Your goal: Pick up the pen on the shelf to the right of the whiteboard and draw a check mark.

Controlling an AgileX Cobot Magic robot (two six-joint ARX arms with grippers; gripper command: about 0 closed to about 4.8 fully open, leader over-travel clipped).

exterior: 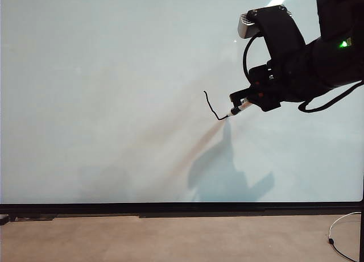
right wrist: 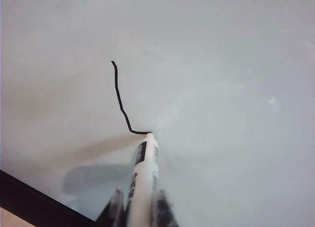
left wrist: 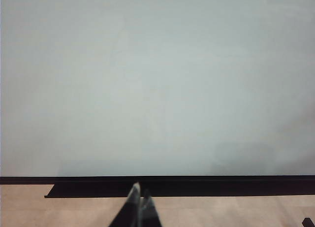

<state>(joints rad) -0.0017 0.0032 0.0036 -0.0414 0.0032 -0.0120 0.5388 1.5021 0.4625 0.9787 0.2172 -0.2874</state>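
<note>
Right gripper (exterior: 245,100) clamped on pen (exterior: 239,108), tip pressed to whiteboard (exterior: 114,103) at foot of check mark (exterior: 211,106) for upstroke; left gripper (left wrist: 139,207) closed, idle near board's lower edge.

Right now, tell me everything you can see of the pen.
The pen is a slim marker with a white barrel bearing black print and a dark tip. The right hand is shut on its rear part. It is tilted, its tip on the whiteboard, at the end of a short black line. It throws a faint shadow on the board.
</note>
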